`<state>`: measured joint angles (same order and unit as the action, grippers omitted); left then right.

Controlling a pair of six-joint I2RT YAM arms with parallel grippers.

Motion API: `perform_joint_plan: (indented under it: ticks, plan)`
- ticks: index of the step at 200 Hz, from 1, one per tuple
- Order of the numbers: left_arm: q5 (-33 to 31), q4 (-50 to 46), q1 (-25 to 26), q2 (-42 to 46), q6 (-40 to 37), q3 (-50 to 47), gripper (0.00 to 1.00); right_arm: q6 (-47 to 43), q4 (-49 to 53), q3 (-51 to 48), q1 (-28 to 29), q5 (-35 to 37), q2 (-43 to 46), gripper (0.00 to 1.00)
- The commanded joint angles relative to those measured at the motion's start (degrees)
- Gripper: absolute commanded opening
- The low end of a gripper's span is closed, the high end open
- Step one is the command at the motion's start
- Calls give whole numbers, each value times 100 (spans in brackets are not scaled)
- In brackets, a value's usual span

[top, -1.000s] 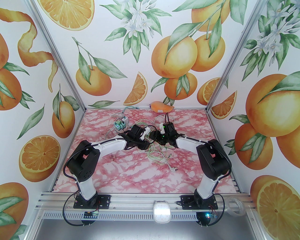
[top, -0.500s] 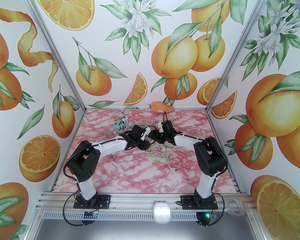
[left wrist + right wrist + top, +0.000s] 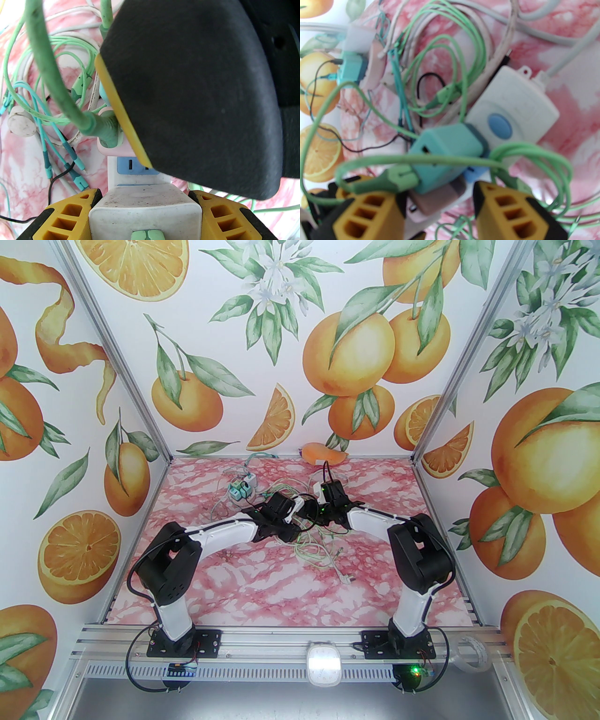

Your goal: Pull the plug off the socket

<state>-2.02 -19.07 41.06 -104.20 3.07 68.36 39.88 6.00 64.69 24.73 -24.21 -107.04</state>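
A white power strip (image 3: 518,105) with a blue button lies in a tangle of green cables. A teal plug (image 3: 445,150) and a pink plug (image 3: 438,199) sit in its blue sockets. My right gripper (image 3: 438,187) is open, its yellow fingers on either side of the pink plug. In the left wrist view my left gripper (image 3: 145,194) is shut on a white block (image 3: 145,211) at the strip's near end, just short of a blue socket (image 3: 126,165). A right finger (image 3: 187,93) looms over the strip there. From above, both grippers (image 3: 294,509) (image 3: 311,512) meet mid-table.
Green, teal and white cables (image 3: 309,544) sprawl around and in front of the grippers, with a loose white plug (image 3: 347,578) nearer me. A second cluster of adapters (image 3: 241,488) sits at the back left, an orange toy (image 3: 323,453) by the back wall.
My right arm has swung left and slightly back, bringing its gripper against the strip. My left gripper has edged right toward it, still holding the white block.
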Motion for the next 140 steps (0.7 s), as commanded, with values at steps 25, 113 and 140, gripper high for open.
perform_joint_plan:
  ticks: [25,113,140]
  plan:
    - [481,352,-522,372,937,236,44,-366,1130,-201,65,511,-294,51]
    - [-729,328,-19,705,353,102,41,-382,1146,-158,133,540,-348,51]
    - [-788,586,43,860,332,-140,41,-380,1177,-106,166,555,-411,51]
